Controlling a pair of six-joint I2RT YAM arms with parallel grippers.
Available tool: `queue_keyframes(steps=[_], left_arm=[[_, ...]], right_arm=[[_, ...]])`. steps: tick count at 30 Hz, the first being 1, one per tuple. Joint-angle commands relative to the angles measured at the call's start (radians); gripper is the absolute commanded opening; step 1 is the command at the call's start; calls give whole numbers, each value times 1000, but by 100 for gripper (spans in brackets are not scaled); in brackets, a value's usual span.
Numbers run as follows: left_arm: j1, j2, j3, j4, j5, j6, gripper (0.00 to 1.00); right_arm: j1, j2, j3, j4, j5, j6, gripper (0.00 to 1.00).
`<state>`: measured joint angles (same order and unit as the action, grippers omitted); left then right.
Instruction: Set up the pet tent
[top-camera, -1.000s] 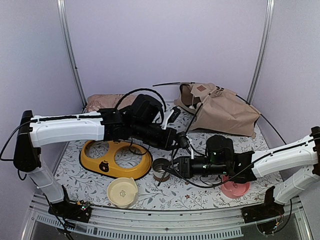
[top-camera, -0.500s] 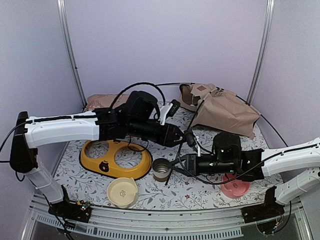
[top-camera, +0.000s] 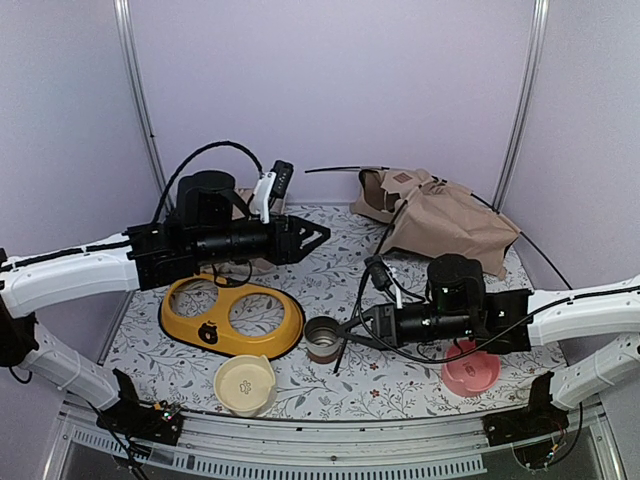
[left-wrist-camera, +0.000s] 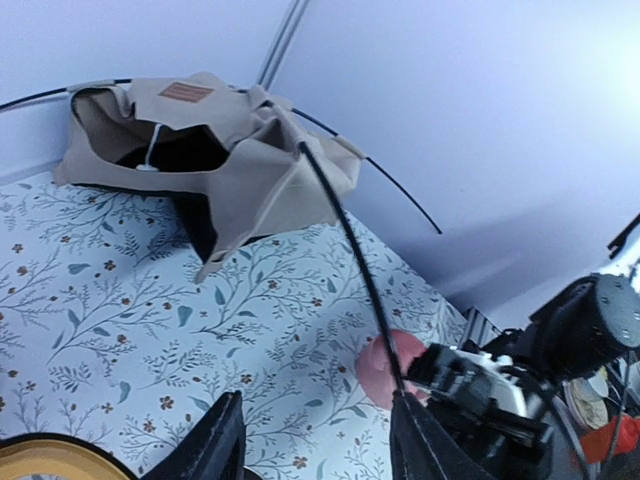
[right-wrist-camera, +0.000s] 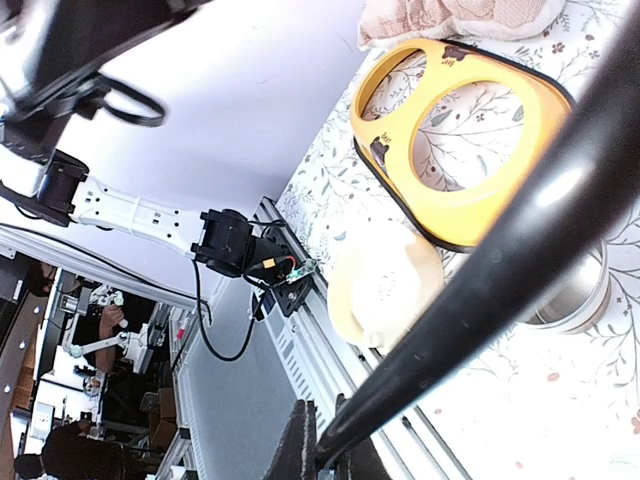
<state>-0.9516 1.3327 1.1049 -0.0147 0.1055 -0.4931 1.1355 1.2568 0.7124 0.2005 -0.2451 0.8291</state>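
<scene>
The tan pet tent (top-camera: 445, 218) lies collapsed at the back right, brown label patch on top. The left wrist view shows the tent (left-wrist-camera: 230, 150), its label (left-wrist-camera: 187, 92) and the pom-pom string. One thin black pole (top-camera: 339, 354) runs from the tent down to my right gripper (top-camera: 352, 330), which is shut on it beside the steel bowl. The pole (right-wrist-camera: 520, 250) crosses the right wrist view diagonally, pinched between the fingers (right-wrist-camera: 300, 445). My left gripper (top-camera: 318, 237) is open and empty, held above the table's back middle, apart from the pole (left-wrist-camera: 345, 230).
A yellow two-hole feeder (top-camera: 232, 318) lies front left, with a cream bowl (top-camera: 245, 385) near the front edge. A steel bowl (top-camera: 323, 338) stands in the middle. A pink bowl (top-camera: 470, 372) sits under the right arm. The pinkish cushion (top-camera: 190, 205) lies back left.
My left arm has pulled back to the left, away from the right gripper and the pole. My right gripper has closed on the pole and shifted slightly right.
</scene>
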Motion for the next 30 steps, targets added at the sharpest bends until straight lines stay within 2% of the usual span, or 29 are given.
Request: queue_keyframes(steps=[1,11,19,25,30], left_arm=[[57,59,-57,122,-21,20,49],[69,329,-52,424,18,93,46],[93,534,36,535,92,170,45],[124,620,96,595,183,214,44],[124,693,119,646,192,270,44]], right_arm=[[-29,-39,45,-10,-21,-52,0],[-58,-95,57,-109,-29,-44,0],[-62,-129,63,-165,-22,-41,0],[-62,-145,64,-196,-8,-35,0],[-64,-147,73,-212,0,-36,0]])
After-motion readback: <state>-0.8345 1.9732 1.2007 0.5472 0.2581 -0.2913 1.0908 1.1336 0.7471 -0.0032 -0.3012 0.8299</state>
